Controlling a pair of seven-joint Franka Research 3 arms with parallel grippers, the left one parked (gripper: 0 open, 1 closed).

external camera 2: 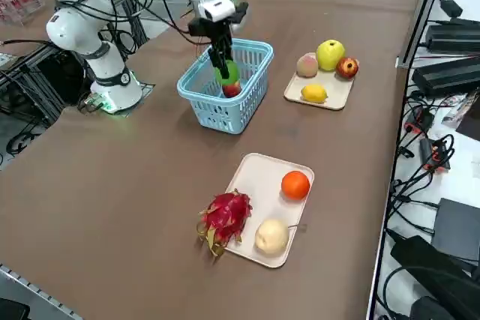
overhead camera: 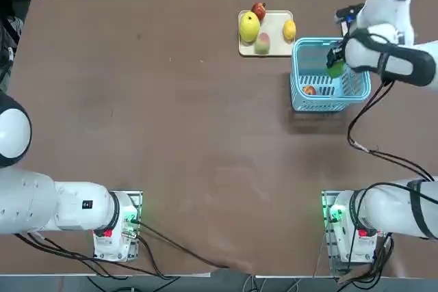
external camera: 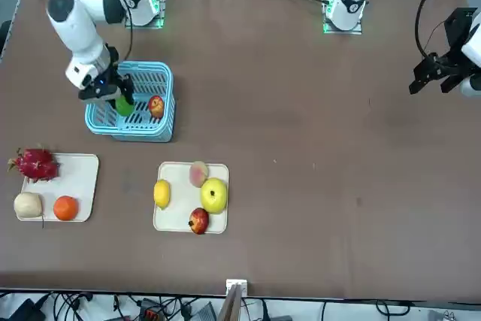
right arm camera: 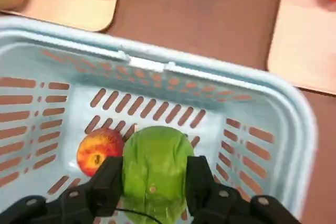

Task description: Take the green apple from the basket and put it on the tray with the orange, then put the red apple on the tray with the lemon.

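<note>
The right tool [right arm camera: 152, 179] is clenched on the green apple [right arm camera: 155, 169], holding it well above the basket [right arm camera: 294, 124] floor, higher than the red apple [right arm camera: 97, 150]. The orange [external camera: 65, 207] sits on the tray [external camera: 83, 178] beyond the basket's far rim, on the arm's outer side.

Basket [right arm camera: 157, 66] slatted plastic; green apple [right arm camera: 155, 174] smooth; table [overhead camera: 171, 135] matt.

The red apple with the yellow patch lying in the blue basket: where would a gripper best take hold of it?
Probably from straight above, fingers across its round middle. The small red apple with a yellow-orange patch lies on the floor of the light blue slatted plastic basket, whose walls block any sideways approach. The right gripper is shut on the glossy green apple above it.
</note>
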